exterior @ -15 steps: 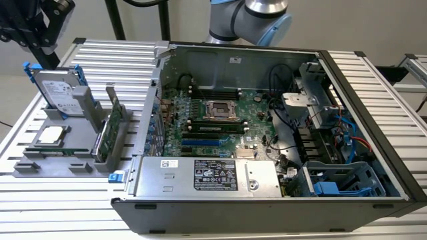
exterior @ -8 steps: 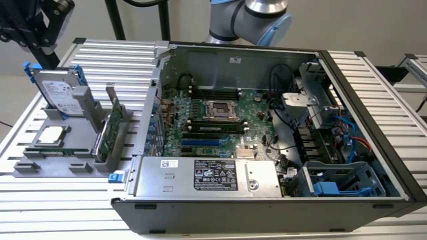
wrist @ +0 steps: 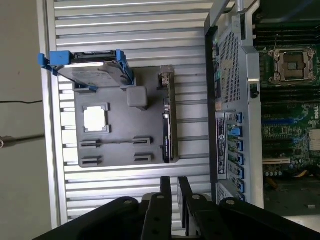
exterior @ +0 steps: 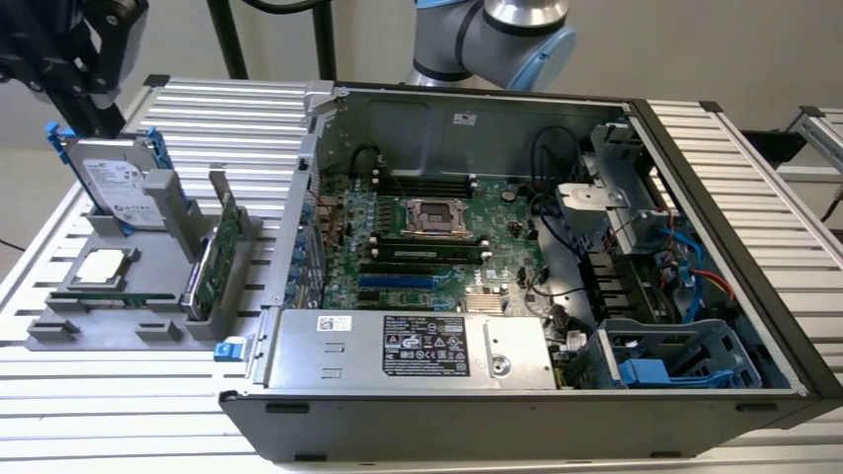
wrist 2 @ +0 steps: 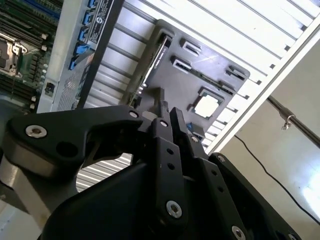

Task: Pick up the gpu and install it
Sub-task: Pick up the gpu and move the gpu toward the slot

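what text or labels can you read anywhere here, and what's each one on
Nothing here is clear enough to quote.
Label on the power supply: dense print, too small to read.
Sticker on the hard drive: blurred.
White sticker on the computer case inner wall: too small.
Strip label on the case's edge, first wrist view: blurred.
The gpu: no print can be made out.

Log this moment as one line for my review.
gpu: upright in gray tray, untouched | gripper: above tray, holding nothing | install: not started
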`<state>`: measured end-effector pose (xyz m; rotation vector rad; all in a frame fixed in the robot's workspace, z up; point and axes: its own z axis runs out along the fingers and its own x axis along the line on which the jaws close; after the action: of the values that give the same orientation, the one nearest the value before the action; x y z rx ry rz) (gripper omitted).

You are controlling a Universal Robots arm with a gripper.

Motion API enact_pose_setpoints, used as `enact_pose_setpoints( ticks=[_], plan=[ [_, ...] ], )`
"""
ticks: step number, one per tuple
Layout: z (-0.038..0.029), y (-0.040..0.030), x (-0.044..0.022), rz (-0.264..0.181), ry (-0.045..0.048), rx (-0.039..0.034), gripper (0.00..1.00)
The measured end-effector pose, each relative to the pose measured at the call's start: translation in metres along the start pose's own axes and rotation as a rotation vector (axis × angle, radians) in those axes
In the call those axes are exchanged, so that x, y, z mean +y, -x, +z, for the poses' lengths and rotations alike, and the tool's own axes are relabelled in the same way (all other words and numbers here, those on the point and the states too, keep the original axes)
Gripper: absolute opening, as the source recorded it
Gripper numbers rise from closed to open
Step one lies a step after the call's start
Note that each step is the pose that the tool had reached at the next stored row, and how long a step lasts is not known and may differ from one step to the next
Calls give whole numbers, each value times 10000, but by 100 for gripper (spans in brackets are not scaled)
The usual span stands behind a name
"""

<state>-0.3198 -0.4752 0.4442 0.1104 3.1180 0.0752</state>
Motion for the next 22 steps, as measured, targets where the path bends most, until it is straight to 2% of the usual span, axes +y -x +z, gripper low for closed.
enact_pose_setpoints(
  ticks=[10,22],
  plan=[
    [4,-6,-1,0,-1,1,100],
    [88,-9,9,2,0,-1,100]
  ],
)
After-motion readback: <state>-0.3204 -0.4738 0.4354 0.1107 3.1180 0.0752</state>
